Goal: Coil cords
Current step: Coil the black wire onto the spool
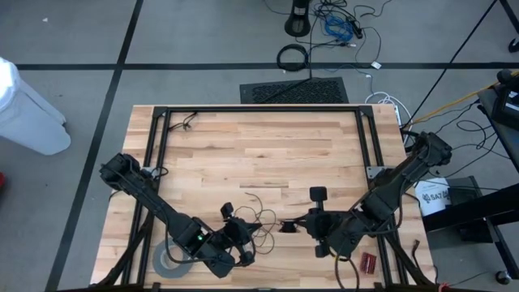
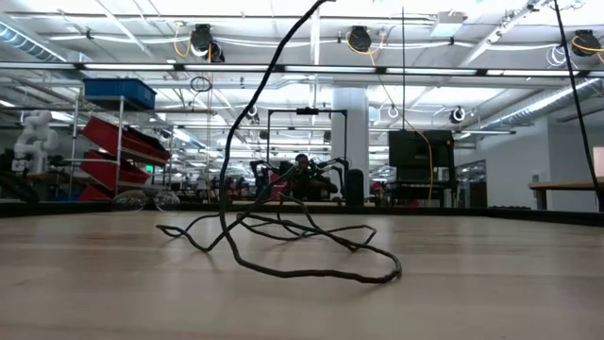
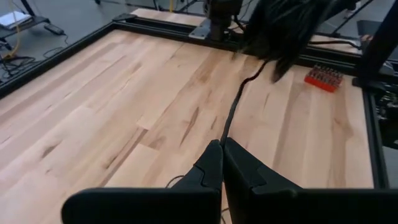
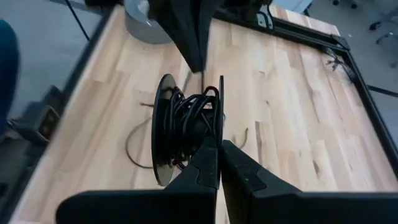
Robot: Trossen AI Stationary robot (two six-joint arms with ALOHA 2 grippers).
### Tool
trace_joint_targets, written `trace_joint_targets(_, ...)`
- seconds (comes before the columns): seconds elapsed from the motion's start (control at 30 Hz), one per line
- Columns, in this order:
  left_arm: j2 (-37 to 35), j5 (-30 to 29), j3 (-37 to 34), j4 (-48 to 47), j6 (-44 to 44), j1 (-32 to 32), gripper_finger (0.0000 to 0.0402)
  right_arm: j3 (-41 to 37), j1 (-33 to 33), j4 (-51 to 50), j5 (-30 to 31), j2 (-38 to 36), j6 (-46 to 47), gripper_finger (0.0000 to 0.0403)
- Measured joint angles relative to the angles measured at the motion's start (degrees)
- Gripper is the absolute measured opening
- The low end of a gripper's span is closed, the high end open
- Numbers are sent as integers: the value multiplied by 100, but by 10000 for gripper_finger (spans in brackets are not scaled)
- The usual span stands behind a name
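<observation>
I read no clear writing; left gripper (image 3: 221,146) pinched shut on the wire (image 3: 234,107), right gripper (image 4: 219,147) shut at the half-hidden spool (image 4: 186,127).

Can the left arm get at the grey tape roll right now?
Probably not as things stand: the left gripper is shut on the wire, so it would have to let go first. The tape roll lies partly under that arm.
</observation>
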Motion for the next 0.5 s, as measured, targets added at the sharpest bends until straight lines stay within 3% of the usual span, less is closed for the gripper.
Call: trace_joint_targets(0.5, 0, 218, 0, -87, -7, 83, 5, 0, -407, -274, -210, 220, 0, 0)
